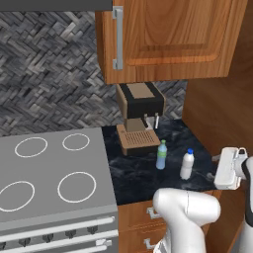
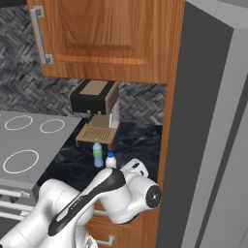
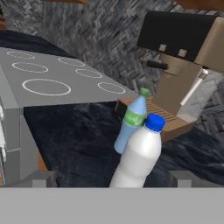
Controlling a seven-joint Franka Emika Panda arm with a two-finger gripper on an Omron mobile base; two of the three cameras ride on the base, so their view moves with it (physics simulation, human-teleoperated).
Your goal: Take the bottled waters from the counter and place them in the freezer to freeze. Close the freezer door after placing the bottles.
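Looking down the hand view, I see the white bottle [image 3: 139, 157] with its blue cap dead ahead and close, upright on the black marbled counter [image 3: 74, 131]. The gripper [image 3: 111, 178] has its jaws spread wide, the two finger tips [image 3: 40, 178] standing to either side of that bottle's base, not touching it, nothing held. Just behind and a little left in that view stands the clear bluish bottle [image 3: 131, 120] with a green cap, also upright, partly covered by the white one.

In the left base view both bottles stand near the counter's [image 1: 143, 173] middle, the green-capped one [image 1: 161, 155] left of the white one [image 1: 187, 165], close together but apart. Behind them sits a brown and black coffee machine [image 1: 139, 117] against the woven grey wall, under a wooden wall cupboard [image 1: 168, 37]. The grey stovetop [image 1: 52, 175] with white rings lies left of the counter.

In the right base view I see the same pair, green-capped bottle [image 2: 98, 153] and white bottle [image 2: 111, 160], with the white arm [image 2: 97, 198] folded low in front of the drawers. A tall grey appliance [image 2: 213, 145] stands at the right, past a wooden side panel; I can't tell its doors apart from here.
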